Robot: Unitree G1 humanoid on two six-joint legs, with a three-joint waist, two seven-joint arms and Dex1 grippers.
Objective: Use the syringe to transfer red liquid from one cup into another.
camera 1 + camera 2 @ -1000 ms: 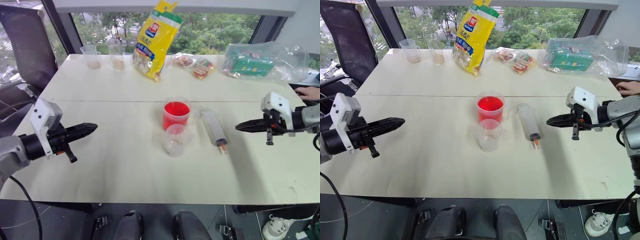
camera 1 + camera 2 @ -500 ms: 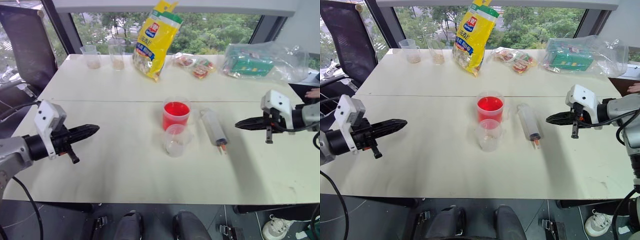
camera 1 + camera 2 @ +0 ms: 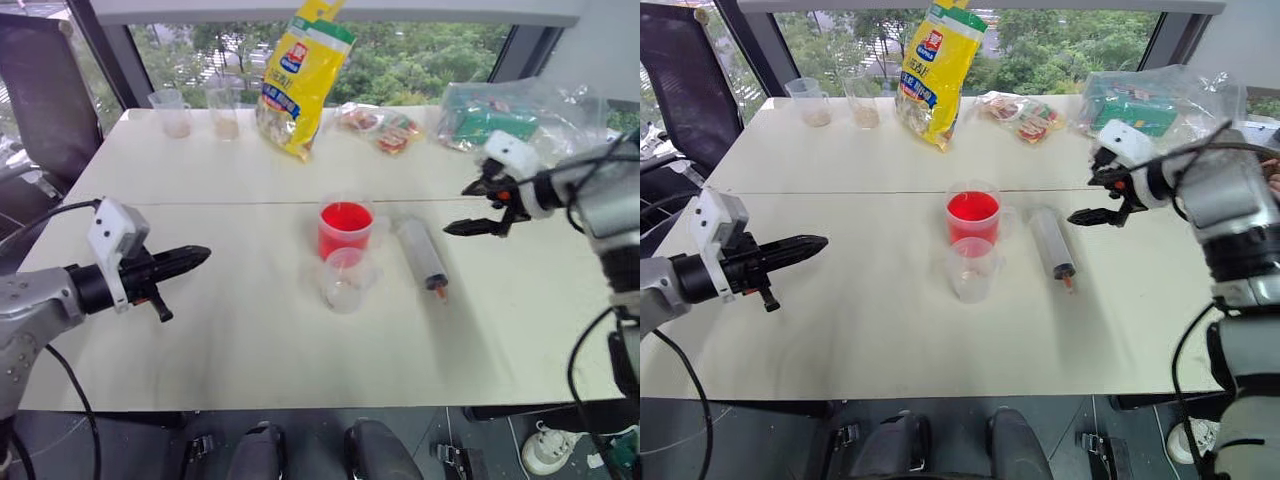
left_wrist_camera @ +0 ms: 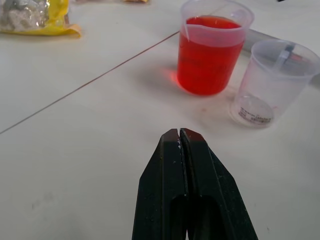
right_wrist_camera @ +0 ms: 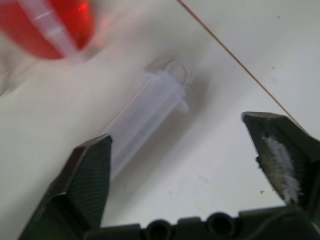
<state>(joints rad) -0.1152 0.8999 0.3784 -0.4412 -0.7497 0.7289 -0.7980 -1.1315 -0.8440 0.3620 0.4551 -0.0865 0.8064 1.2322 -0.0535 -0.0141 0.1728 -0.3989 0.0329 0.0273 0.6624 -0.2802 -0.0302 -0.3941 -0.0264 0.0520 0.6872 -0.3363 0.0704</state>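
Observation:
The syringe point(image 3: 422, 253) lies flat on the white table point(image 3: 250, 340), its orange-red tip toward the front edge. To its left stands the handled cup point(image 3: 345, 228) with red liquid point(image 4: 209, 55). The small clear cup with a pour lip point(image 3: 345, 280) stands just in front of it and looks empty. My right gripper point(image 3: 462, 208) hangs open above the table, just right of the syringe's plunger end, pointing down and leftward. In the right wrist view the syringe point(image 5: 150, 115) lies beyond the spread fingers point(image 5: 95, 170). My left gripper point(image 3: 200, 255) is shut and holds nothing, left of both cups.
At the back of the table stand a yellow bag point(image 3: 300, 75), two beige-tinted cups point(image 3: 175, 112), snack packets point(image 3: 380, 125) and a clear bag with a green box point(image 3: 500, 115). A dark chair point(image 3: 40, 110) stands at the left.
My right gripper has opened and swung forward, up and to the left, toward the syringe's plunger end. The left gripper has stayed shut and nearly in place.

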